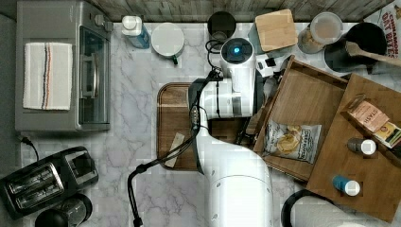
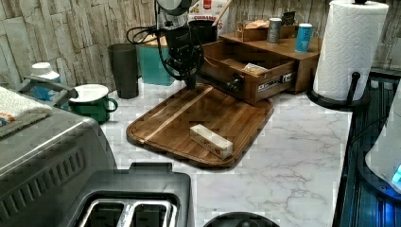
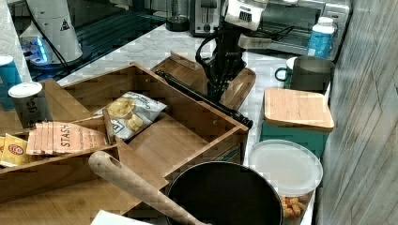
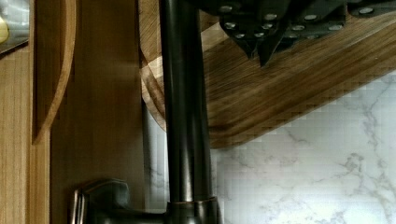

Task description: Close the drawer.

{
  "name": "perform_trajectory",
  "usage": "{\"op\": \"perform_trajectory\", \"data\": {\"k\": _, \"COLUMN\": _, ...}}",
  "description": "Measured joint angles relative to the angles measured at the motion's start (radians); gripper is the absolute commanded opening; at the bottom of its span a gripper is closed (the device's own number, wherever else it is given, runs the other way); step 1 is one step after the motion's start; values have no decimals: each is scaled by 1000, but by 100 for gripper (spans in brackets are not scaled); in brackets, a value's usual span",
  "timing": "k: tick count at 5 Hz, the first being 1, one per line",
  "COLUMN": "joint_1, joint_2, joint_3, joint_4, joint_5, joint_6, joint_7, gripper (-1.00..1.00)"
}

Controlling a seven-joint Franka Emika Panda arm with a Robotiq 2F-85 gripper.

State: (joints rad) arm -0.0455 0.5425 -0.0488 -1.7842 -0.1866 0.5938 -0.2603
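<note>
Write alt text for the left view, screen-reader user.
A black gripper hangs over a dark wooden tray, just in front of the open wooden drawer and its dark bar handle. A chip bag lies in the drawer; a small box lies on the tray, on a marble counter.

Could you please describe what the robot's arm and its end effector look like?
The arm is glossy white with rounded, thick links and darker joints; a round cap near the wrist glows blue. Black cables loop along it and trail onto the counter. The end effector is black and blocky, and its fingers are dark with rows of small silver screws, tapering to points.
</note>
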Motion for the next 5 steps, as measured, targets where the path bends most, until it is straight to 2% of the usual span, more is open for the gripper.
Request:
{"op": "perform_trajectory", "data": {"k": 3, "joint_1": -14, "joint_2": -20, "joint_3": 10, "joint_4": -9, "joint_5": 24, "joint_6": -50, "joint_7": -37, "gripper": -100}}
{"op": "perform_trajectory", "data": {"k": 4, "joint_1": -34, "joint_2": -58, "joint_3": 2, "joint_4": -40, "joint_5": 28, "joint_6": -56, "joint_7": -162, "gripper": -100}}
{"op": "perform_trajectory", "data": {"k": 5, "joint_1": -72, "joint_2": -102, "joint_3": -1, "joint_4": -106, "joint_5": 30, "joint_6": 57, "joint_7": -320, "gripper": -100}}
